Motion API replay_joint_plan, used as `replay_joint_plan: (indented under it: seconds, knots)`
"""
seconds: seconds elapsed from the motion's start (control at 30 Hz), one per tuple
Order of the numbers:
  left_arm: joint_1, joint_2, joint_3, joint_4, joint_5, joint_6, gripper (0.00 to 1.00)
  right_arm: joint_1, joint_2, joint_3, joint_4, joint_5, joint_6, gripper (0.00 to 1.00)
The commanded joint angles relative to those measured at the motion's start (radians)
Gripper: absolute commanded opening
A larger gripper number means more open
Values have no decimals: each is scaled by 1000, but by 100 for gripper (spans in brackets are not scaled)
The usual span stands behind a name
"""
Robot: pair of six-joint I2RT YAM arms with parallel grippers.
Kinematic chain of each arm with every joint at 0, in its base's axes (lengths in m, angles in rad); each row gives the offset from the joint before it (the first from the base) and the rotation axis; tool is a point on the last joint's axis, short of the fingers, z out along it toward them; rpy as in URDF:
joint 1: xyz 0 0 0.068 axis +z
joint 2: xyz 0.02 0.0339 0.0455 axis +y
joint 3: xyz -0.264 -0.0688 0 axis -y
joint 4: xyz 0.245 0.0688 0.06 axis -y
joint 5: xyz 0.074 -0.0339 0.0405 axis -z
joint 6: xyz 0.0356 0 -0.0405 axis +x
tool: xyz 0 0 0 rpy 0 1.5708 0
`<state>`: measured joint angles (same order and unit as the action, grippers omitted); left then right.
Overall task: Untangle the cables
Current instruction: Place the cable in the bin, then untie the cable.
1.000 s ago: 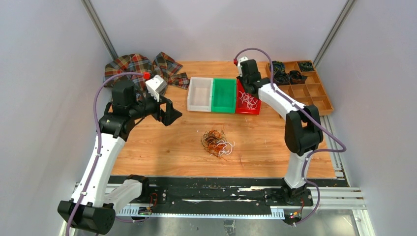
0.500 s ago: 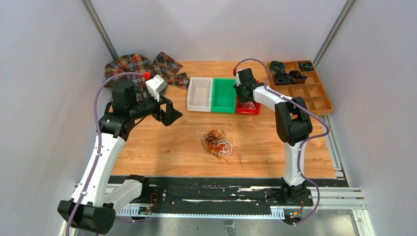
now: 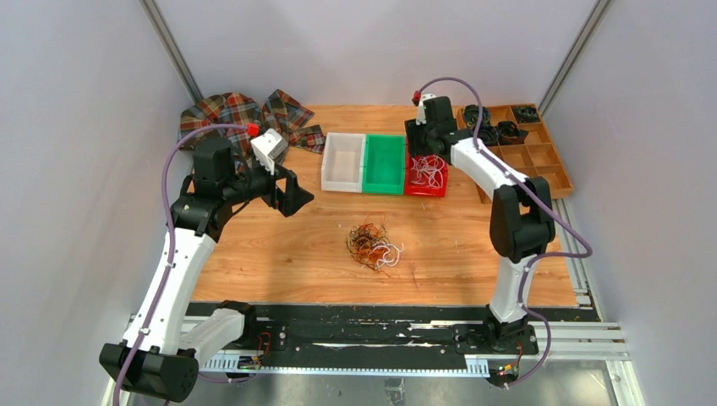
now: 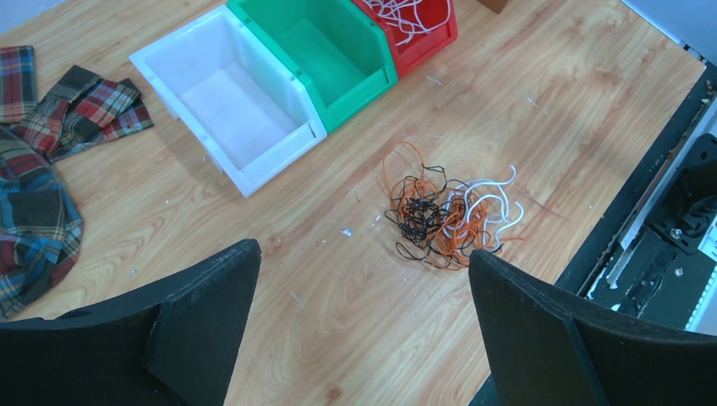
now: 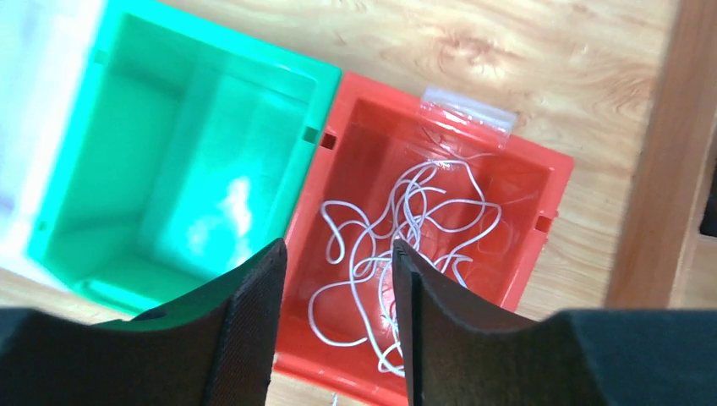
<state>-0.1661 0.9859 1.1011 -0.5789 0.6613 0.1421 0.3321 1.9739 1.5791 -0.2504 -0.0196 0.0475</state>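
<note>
Partly done, early by the look of it: some white cables [image 5: 397,228] loose in red bin [image 3: 439,191], green bin [image 3: 385,163] and white bin [image 3: 342,161] bare. Bulk left: tangle [image 3: 373,245] of orange, black and a few white strands, knotted mid-table [image 3: 279,245], well apart from bins. Right hand [image 5: 336,254] above red bin, jaws part-way apart, nothing between. Left hand [image 4: 363,330] spread wide, empty, up over table left of tangle. Orange and black not yet separated
</note>
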Motion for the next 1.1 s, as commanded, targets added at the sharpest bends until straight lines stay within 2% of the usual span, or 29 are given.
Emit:
replay_joint_plan:
  seconds: [0.0,0.13,0.3,0.47,0.57,0.67,0.7,0.77,0.8,0.97,1.07]
  knots:
    - [-6,-15,8,17,9,-3,98,-16,-76,-15,0,-38,37,50]
    - [-6,-19,8,17,10,-3,98,-27,-98,-57,14,-30,80,46]
    - [-6,-23,8,16,6,-1,98,-38,-126,-162,60,71,161,25]
    - [-6,-20,2,17,12,0,98,-39,-119,-240,127,68,175,21]
    - [-6,-20,-3,17,6,6,98,-36,-148,-235,103,56,174,29]
    - [-6,-18,-13,17,-2,14,98,1,-263,-288,144,90,151,45]
    - [-6,-15,-15,18,-7,14,98,26,-304,-302,128,113,148,49]
    - [-6,-14,-19,16,-19,15,98,71,-376,-336,89,147,155,65]
    - [-6,-13,-22,17,-29,17,98,98,-420,-357,57,174,168,68]
    - [-6,3,-21,10,-103,26,98,274,-580,-523,-68,291,278,70]
    - [-6,20,-7,-13,-112,29,98,364,-679,-643,-93,282,375,70]
